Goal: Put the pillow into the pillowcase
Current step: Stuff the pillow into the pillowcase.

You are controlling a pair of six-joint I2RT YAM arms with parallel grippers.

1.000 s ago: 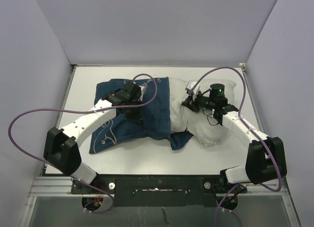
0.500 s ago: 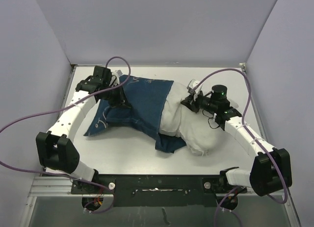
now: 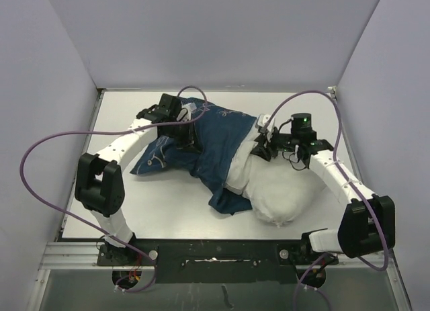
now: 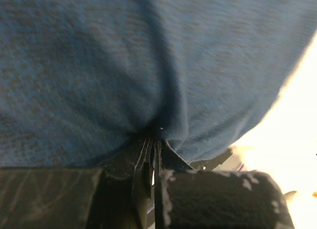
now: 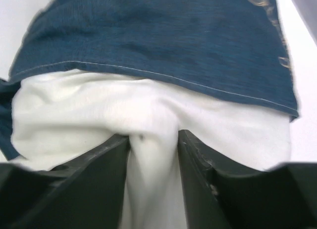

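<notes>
Pinching soft, light stuff: your left hand (image 4: 153, 142) clamps a pillowcase (image 4: 148, 66) fold, your right hand (image 5: 153, 140) opens around a pillow (image 5: 74, 105) ridge. Grab deep folds; thin ones will likely slip.

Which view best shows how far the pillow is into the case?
Top external: the whole pillow shows, its left end under the hem of the case, most of it outside. Right wrist: only a close-up white fold below the hem. Left wrist: blue fabric only, no pillow.
</notes>
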